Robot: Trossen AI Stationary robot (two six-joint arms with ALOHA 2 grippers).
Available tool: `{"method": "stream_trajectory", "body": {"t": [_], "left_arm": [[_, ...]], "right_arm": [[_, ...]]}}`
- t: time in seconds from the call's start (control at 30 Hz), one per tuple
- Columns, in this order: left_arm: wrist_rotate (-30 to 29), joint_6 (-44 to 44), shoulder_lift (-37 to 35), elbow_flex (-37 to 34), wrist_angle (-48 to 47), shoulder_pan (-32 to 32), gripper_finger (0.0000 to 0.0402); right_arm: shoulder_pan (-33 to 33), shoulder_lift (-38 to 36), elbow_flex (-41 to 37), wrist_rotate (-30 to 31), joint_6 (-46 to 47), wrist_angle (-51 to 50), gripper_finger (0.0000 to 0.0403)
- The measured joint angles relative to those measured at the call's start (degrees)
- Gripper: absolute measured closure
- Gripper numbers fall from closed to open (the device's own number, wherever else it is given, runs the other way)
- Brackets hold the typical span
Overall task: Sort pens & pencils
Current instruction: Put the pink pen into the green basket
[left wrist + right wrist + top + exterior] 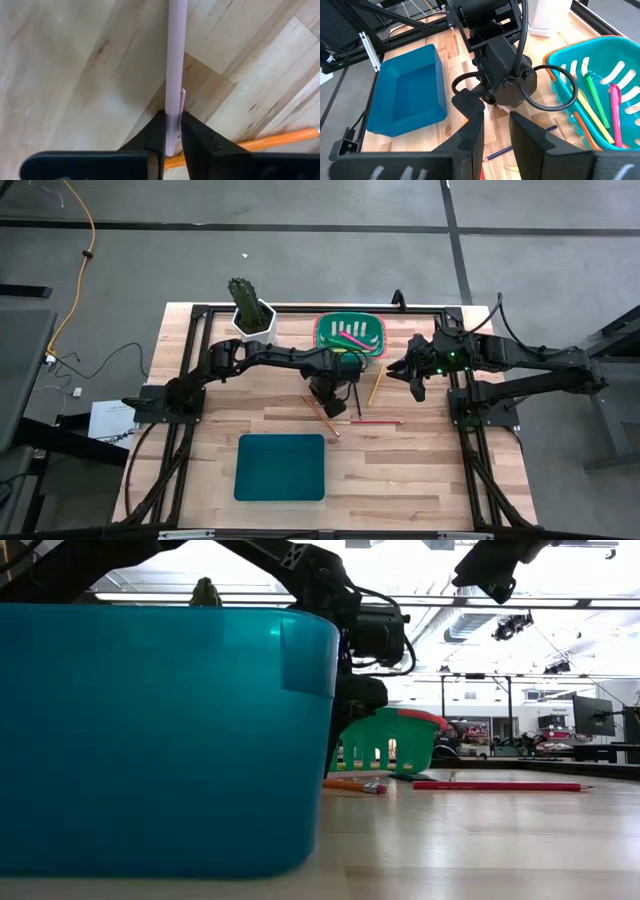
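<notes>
Two dark arms reached over the pale wooden table (400, 470) as we noted this moment. We saw the left pincer (170, 131) lowered near the table's middle, its two dark fingers (156, 131) pressed against a thin pale pink stick (175, 60), which ran straight out from between them above the wood. We could not tell whether this stick was a pen or a pencil. We recorded an orange pencil (280, 140) lying flat on the table just behind those fingers.

From above we noted a long red pencil (377, 422) lying on the wood just to the right of the left pincer, and a yellow pencil (376, 384) lying tilted between the two pincers. We saw the right pincer (496, 127) held above the table, right of the green slotted plastic basket (322, 330), with its fingers spread and nothing between them.

We noted that the basket at the far side of the table held a bright pink pen (616, 112), a bright green pen (592, 92) and a yellow pencil (592, 117). We recorded a dark teal rectangular plastic bin (281, 467) at the near side of the table, well apart from the basket. We also noted a green cactus in a white pot (250, 310) standing just left of the basket.
</notes>
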Motion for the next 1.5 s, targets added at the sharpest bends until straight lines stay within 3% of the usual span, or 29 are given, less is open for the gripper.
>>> {"method": "stream_trajectory", "body": {"t": [1.07,1.5], "left_arm": [[-4.67,5.6,0.25,16.09,-7.26,-4.17,0.0376],[-11.18,8.66,-0.01,25.06,-13.66,-2.24,0.0376]], "right_arm": [[0.0,0.0,0.0,0.87,0.0,0.02,0.032],[0.01,0.0,0.0,0.83,0.17,0.02,0.032]]}}
